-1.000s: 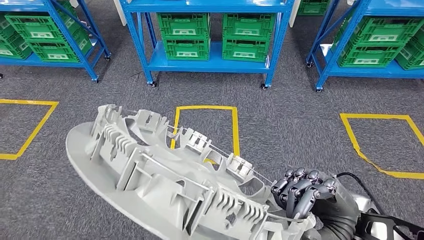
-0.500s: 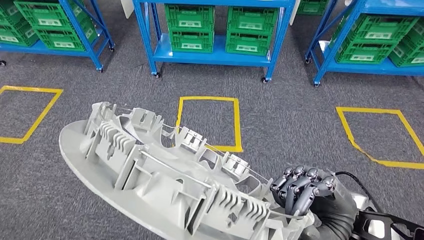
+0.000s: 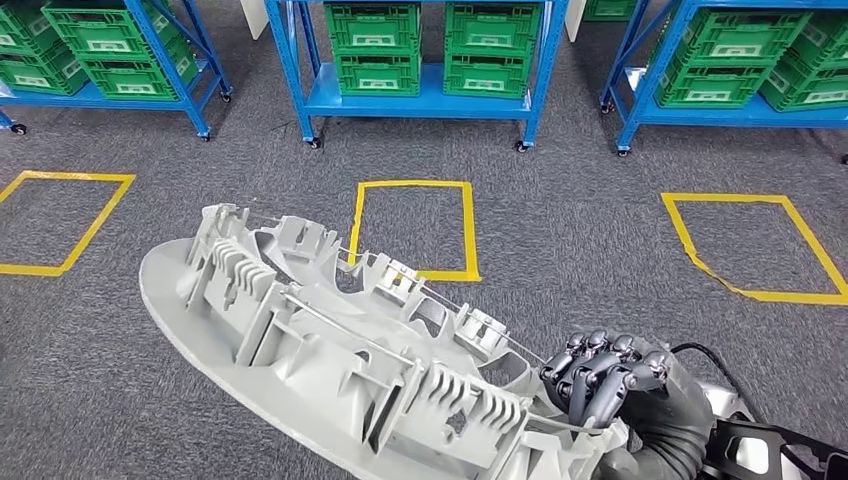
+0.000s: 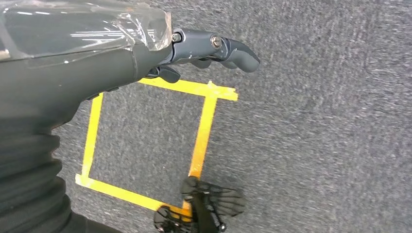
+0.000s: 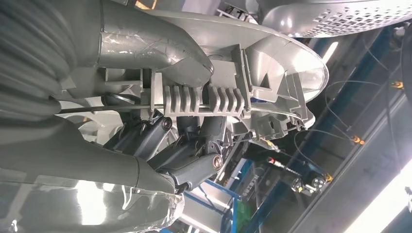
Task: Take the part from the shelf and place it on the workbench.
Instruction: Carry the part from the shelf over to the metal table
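Note:
A large grey plastic part (image 3: 330,350), oval with ribs and clips on its upper side, hangs low in the head view and slants from upper left to lower right. My right hand (image 3: 610,385) grips its right end, dark fingers curled over the rim. The right wrist view shows the same part (image 5: 272,73) from below, with those fingers (image 5: 189,155) wrapped round a ribbed bar. My left hand (image 4: 204,48) hangs over the grey carpet with its fingers loosely extended and nothing in it.
Blue shelves with green crates (image 3: 430,55) stand across the far side, with more to the left (image 3: 90,60) and right (image 3: 740,70). Yellow tape squares (image 3: 412,230) (image 3: 750,245) mark the grey carpet between me and the shelves.
The whole picture has shifted: shelves and tape squares sit higher and farther off, so the camera has moved. The part stays in my right hand's grip.

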Tool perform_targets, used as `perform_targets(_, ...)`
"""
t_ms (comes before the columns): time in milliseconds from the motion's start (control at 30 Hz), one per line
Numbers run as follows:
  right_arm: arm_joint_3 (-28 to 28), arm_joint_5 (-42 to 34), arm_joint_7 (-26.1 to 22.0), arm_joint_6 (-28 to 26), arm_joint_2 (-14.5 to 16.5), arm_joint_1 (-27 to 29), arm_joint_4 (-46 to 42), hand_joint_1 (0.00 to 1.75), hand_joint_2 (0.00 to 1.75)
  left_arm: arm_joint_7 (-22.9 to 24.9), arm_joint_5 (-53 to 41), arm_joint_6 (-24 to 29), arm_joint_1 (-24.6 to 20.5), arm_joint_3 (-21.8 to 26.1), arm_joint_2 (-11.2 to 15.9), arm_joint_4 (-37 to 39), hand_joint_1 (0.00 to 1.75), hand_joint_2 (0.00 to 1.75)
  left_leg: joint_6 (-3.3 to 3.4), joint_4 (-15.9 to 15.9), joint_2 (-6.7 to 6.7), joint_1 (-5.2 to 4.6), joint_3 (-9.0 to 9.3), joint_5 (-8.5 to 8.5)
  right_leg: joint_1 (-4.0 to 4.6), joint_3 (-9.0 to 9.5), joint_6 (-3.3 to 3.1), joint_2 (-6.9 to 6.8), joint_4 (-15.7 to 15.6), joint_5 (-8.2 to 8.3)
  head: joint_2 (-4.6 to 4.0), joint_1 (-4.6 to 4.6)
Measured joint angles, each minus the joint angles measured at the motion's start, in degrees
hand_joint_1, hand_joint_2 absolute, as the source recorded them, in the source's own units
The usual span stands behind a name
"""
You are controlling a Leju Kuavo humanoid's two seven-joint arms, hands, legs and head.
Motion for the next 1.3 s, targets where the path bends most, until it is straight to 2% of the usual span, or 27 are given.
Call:
perform_targets(33,0.1,-0.1,0.0,0.0,0.0,0.0,0.1,1.66,1.75,0.0,0.0,0.0,0.0,0.0,0.0,0.0,0.00,1.75,-0.20,3.1,0.00,0.15,-0.36,-0.52,0.00,-0.70,0.10,0.01,0.1,0.63,0.01,0.00)
perform_targets(67,0.1,-0.1,0.0,0.0,0.0,0.0,0.1,1.66,1.75,-0.1,0.0,0.0,0.0,0.0,0.0,0.0,0.00,1.75,-0.28,4.3,0.01,0.26,0.17,0.24,0.00,-1.36,0.26,0.04,0.1,1.19,0.01,-0.01)
perform_targets(100,0.2,-0.2,0.0,0.0,0.0,0.0,0.2,1.66,1.75,-0.1,0.0,0.0,0.0,0.0,0.0,0.0,0.00,1.75,-0.29,3.3,0.01,0.36,1.87,1.68,-0.02,-1.92,0.45,0.07,0.2,1.69,0.01,-0.02)
perform_targets(133,0.2,-0.3,0.0,0.0,0.0,0.0,0.2,1.66,1.75,-0.1,0.2,0.0,0.0,0.0,0.0,0.0,0.00,1.75,-0.19,-0.2,-0.01,0.41,4.87,3.04,-0.02,-2.30,0.65,0.11,0.3,2.10,0.01,-0.02)
perform_targets(200,0.3,-0.4,0.0,0.1,0.0,-0.2,0.2,1.66,1.75,0.0,0.5,0.1,0.0,0.0,0.1,0.0,0.00,1.75,0.33,-9.2,-0.15,0.28,11.58,3.36,0.11,-2.86,1.20,0.13,0.4,2.74,0.01,0.01)
perform_targets(233,0.3,-0.5,0.1,0.1,0.0,-0.3,0.2,1.66,1.75,0.1,0.8,0.2,0.0,0.0,0.2,0.0,0.00,1.75,0.63,-12.5,-0.20,0.12,13.70,2.85,0.19,-2.99,1.53,0.08,0.4,3.01,0.01,0.02)
perform_targets(267,0.4,-0.6,0.1,0.3,0.0,-0.5,0.2,1.66,1.75,0.2,0.9,0.2,0.0,0.0,0.2,0.0,0.00,1.75,0.96,-14.0,-0.24,-0.07,14.55,2.29,0.23,-3.10,1.89,0.01,0.4,3.25,0.01,0.03)
perform_targets(333,0.5,-1.0,0.2,0.6,0.0,-0.9,0.2,1.66,1.75,0.3,1.3,0.1,0.0,0.0,0.2,-0.1,0.00,1.75,1.80,-14.6,-0.13,-0.21,14.41,2.56,0.13,-3.38,2.52,-0.08,0.5,3.55,0.00,0.04)
perform_targets(400,0.6,-1.2,0.2,0.9,0.1,-1.1,0.3,1.66,1.75,0.3,1.5,0.0,0.1,0.0,0.1,-0.1,0.00,1.75,2.85,-15.0,0.07,-0.11,14.05,3.35,0.03,-4.84,2.57,-0.01,3.1,2.09,-0.01,0.13)
perform_targets(500,0.9,-1.2,0.2,0.9,0.0,-1.2,0.3,1.66,1.75,0.3,1.7,-0.1,0.2,0.0,0.1,-0.1,0.00,1.75,3.63,-15.0,-0.08,-0.30,12.74,4.38,-0.01,-10.36,2.06,0.14,15.3,-3.84,0.01,0.24)
perform_targets(533,1.0,-0.8,0.1,1.0,0.0,-1.3,0.4,1.66,1.75,0.3,1.7,-0.1,0.2,0.0,0.1,-0.1,0.00,1.75,3.65,-14.9,-0.32,-0.40,12.31,4.65,-0.02,-11.66,2.18,0.15,18.7,-5.13,0.01,0.23)
perform_targets(567,1.0,0.1,0.0,1.1,-0.1,-1.3,0.5,1.66,1.75,0.3,1.7,-0.1,0.3,0.0,0.0,-0.1,0.00,1.75,3.60,-14.8,-0.66,-0.46,11.95,4.88,-0.02,-11.80,2.47,0.16,19.9,-5.51,0.01,0.22)
perform_targets(600,1.2,1.3,-0.2,1.4,-0.2,-1.4,0.6,1.66,1.75,0.3,1.8,-0.1,0.3,0.0,0.0,-0.1,0.00,1.75,3.52,-14.7,-1.03,-0.50,11.70,5.05,-0.02,-10.60,2.85,0.23,18.4,-4.94,0.01,0.23)
perform_targets(667,1.5,3.8,-0.7,2.1,-0.7,-1.9,0.8,1.66,1.75,0.3,1.8,-0.3,0.3,0.0,0.0,-0.1,0.00,1.75,3.31,-14.3,-1.99,-0.51,11.31,5.23,-0.05,-5.22,3.39,1.38,9.6,-2.18,0.00,0.26)
perform_targets(733,1.9,5.2,-1.3,2.5,-1.5,-2.4,1.0,1.66,1.75,0.2,1.8,-0.6,0.3,0.0,-0.1,-0.1,0.00,1.75,2.91,-13.5,-2.90,-0.66,10.59,5.30,0.07,-1.35,2.91,2.84,2.5,-0.28,0.00,0.26)
perform_targets(767,2.1,5.5,-1.6,2.7,-2.0,-2.6,1.1,1.66,1.75,0.2,1.8,-0.8,0.3,0.0,-0.1,-0.1,0.00,1.75,2.61,-13.2,-3.27,-0.69,10.14,5.40,0.18,-0.78,2.46,3.20,1.3,0.01,0.00,0.26)
perform_targets(833,2.5,5.9,-2.0,2.7,-2.5,-2.9,1.5,1.66,1.75,0.2,1.7,-0.8,0.5,0.1,0.0,-0.1,0.00,1.75,1.94,-13.0,-3.98,-0.63,9.48,5.71,0.17,-1.01,1.73,2.31,1.2,0.35,0.01,0.26)
perform_targets(900,2.9,6.2,-2.4,2.8,-2.8,-3.4,1.8,1.66,1.75,0.2,1.8,-0.6,0.5,0.3,0.0,-0.1,0.00,1.75,1.23,-11.5,-3.41,-0.60,8.63,4.79,-0.18,-1.08,1.15,1.40,1.0,0.68,0.01,0.06)
perform_targets(933,3.2,6.3,-2.5,2.9,-2.9,-3.7,2.0,1.66,1.75,0.2,1.9,-0.5,0.5,0.3,0.0,0.0,0.00,1.75,0.87,-9.1,-2.62,-0.50,7.53,3.32,-0.36,-1.10,0.90,0.86,1.0,0.79,0.01,-0.08)
perform_targets(1000,3.8,6.8,-2.6,2.9,-3.1,-4.0,2.3,1.66,1.75,0.1,2.0,-0.1,0.3,0.3,0.0,0.1,0.00,1.75,0.14,-1.4,-1.04,-0.13,3.96,-0.58,-0.22,-1.23,0.70,-0.20,1.0,0.83,0.00,-0.38)
perform_targets(1033,4.3,7.1,-2.7,2.9,-3.2,-4.2,2.5,1.66,1.75,0.1,2.0,0.0,0.3,0.3,0.0,0.2,0.00,1.75,-0.11,2.2,-0.69,0.06,2.29,-1.92,-0.16,-1.30,0.67,-0.77,1.0,0.84,-0.01,-0.37)
perform_targets(1067,4.7,7.4,-2.7,2.9,-3.3,-4.3,2.7,1.66,1.75,0.1,2.0,0.0,0.3,0.3,0.0,0.3,0.00,1.75,-0.26,4.0,-0.49,0.19,1.48,-2.22,-0.14,-1.34,0.67,-1.33,1.0,0.84,-0.01,-0.38)
perform_targets(1100,5.1,7.7,-2.7,2.9,-3.4,-4.5,2.9,1.66,1.75,0.0,2.0,0.0,0.4,0.3,0.0,0.4,0.00,1.75,-0.31,3.2,-0.28,0.27,1.91,-1.33,-0.13,-1.33,0.68,-1.91,1.0,0.83,0.00,-0.39)
perform_targets(1133,5.5,8.0,-2.7,2.8,-3.5,-4.8,3.0,1.66,1.75,0.0,2.0,0.0,0.4,0.3,0.0,0.5,0.00,1.75,-0.25,0.2,0.14,0.30,3.56,0.43,-0.12,-1.28,0.70,-2.46,1.0,0.82,0.00,-0.38)
perform_targets(1200,6.2,8.5,-2.7,2.8,-3.7,-5.4,3.2,1.66,1.75,-0.1,2.0,0.0,0.4,0.3,0.0,0.5,0.00,1.75,0.22,-8.4,2.44,0.02,8.16,3.85,0.11,-1.14,0.86,-3.45,1.0,0.73,0.01,-0.38)
perform_targets(1267,6.6,8.6,-2.7,2.8,-3.9,-5.9,3.2,1.66,1.75,-0.1,2.0,0.0,0.3,0.2,0.1,0.5,0.00,1.75,0.93,-12.7,3.90,-0.42,10.16,4.91,0.48,-1.12,1.23,-4.36,1.0,0.61,0.01,-0.34)
perform_targets(1300,6.8,8.6,-2.7,2.8,-3.9,-6.0,3.3,1.66,1.75,-0.2,2.0,0.0,0.3,0.2,0.1,0.5,0.00,1.75,1.26,-12.9,3.58,-0.62,10.00,4.82,0.60,-1.11,1.45,-4.89,1.0,0.59,0.01,-0.30)
